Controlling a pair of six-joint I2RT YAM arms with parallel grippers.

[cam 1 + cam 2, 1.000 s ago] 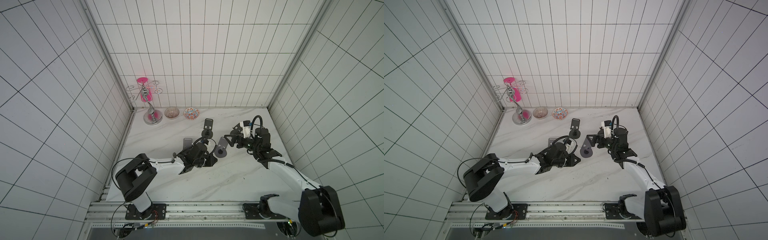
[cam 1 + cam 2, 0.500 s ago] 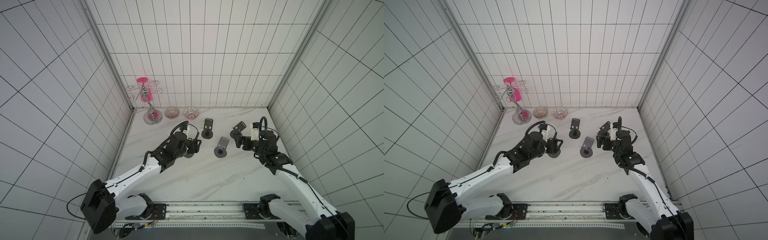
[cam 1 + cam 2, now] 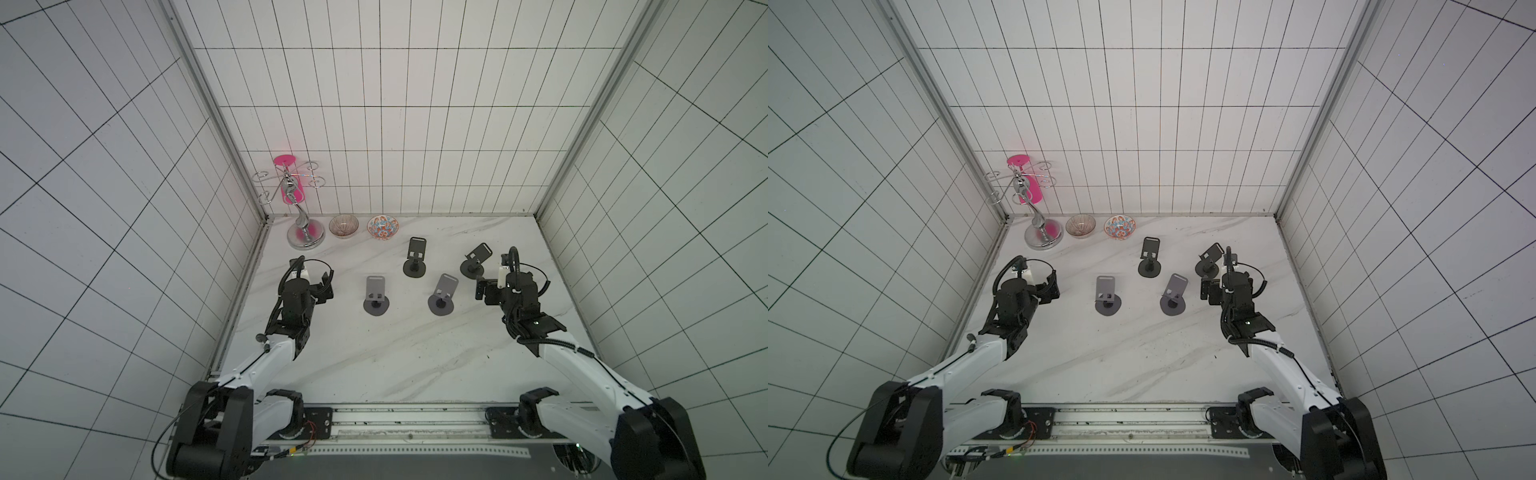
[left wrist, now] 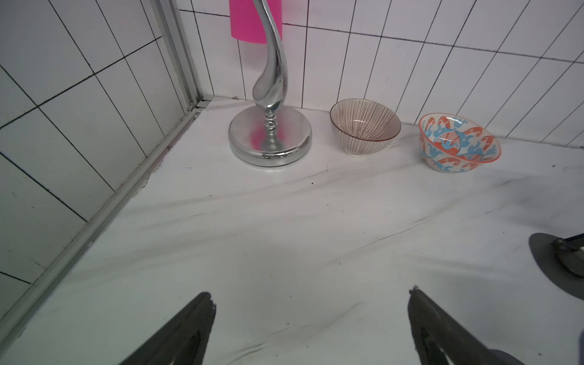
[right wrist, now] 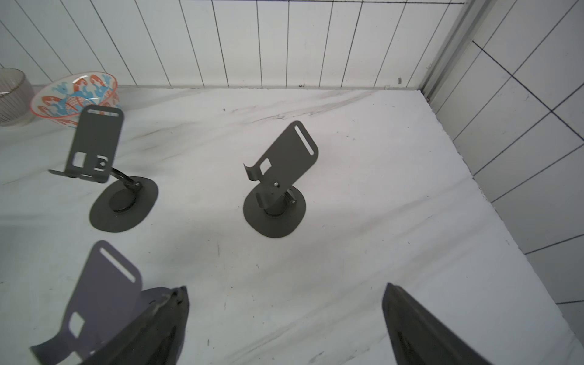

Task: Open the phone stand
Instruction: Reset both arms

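Left arm (image 3: 266, 365) and right arm (image 3: 582, 374): white links, black joints, looping black cables, dark tapered fingers (image 4: 183, 331)

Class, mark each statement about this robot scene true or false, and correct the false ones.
1. Four phone stands stand on the marble table. True.
2. The left hand grips a phone stand. False: it is open and empty.
3. The right hand is open. True.
4. Both bowls are plain white. False: one is a brown-striped bowl, the other a blue-and-orange bowl.
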